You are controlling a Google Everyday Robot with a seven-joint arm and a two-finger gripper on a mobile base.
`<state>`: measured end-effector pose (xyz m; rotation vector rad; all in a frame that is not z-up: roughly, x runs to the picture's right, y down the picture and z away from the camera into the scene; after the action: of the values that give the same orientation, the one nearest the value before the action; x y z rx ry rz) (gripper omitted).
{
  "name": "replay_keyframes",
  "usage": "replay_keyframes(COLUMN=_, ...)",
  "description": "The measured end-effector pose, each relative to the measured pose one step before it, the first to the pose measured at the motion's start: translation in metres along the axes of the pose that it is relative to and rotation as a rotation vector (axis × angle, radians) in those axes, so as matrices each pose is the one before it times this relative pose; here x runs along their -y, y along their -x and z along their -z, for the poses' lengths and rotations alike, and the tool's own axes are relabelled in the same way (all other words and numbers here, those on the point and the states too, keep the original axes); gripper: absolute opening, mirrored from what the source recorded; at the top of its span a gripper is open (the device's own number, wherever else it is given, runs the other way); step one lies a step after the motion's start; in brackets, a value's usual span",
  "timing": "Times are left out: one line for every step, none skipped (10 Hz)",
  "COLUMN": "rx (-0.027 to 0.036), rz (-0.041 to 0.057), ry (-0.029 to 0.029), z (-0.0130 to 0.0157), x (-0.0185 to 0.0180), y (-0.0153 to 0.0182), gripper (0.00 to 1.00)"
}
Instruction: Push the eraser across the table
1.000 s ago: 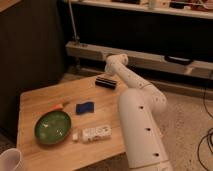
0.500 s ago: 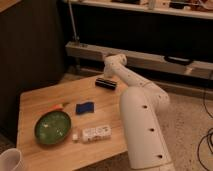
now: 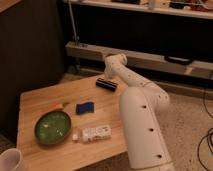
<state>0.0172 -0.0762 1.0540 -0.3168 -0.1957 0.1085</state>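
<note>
Camera view: eraser [image 3: 106, 84] long axis left-right, gripper [image 3: 109, 75] behind

Dim room — speckled floor [image 3: 192, 120], dark wall [image 3: 35, 50], perhaps a long metal rail [image 3: 150, 57] behind.

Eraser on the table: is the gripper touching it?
Cannot tell. In the camera view the gripper sits right at the far side of the eraser, but neither contact nor gap shows plainly.

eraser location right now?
Camera view: the eraser lies near the far right corner of the table, beyond the blue pad, with the tool close behind it.
</note>
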Motion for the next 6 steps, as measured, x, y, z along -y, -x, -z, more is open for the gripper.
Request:
replay_keyframes(rx=-0.00014, rz=-0.00022, ry=0.00042, z=-0.00016, x=-0.00023, y=-0.00011, gripper=0.0)
replay_keyframes(rx=-0.0003, rz=-0.00041, ry=0.00127, z=-0.00097, x=-0.00075, y=-0.00047, gripper=0.0)
replay_keyframes(rx=-0.00034, rz=0.00091, ry=0.00079, z=0.0003, x=-0.00042, y=-0.00002, gripper=0.0)
replay_keyframes(rx=-0.00002, rz=0.00019, ry=-0.00038, z=0.00082, x=0.00025, y=-0.00005, gripper=0.0)
replay_keyframes(rx=0.00002, rz=0.00008, ry=-0.00012, z=0.00011, x=0.00006, y=0.00005, gripper=0.0)
replay_keyframes(rx=-0.00011, rz=-0.00027, ry=-0.00001, z=-0.00002, x=-0.00001, y=-0.0001, gripper=0.0)
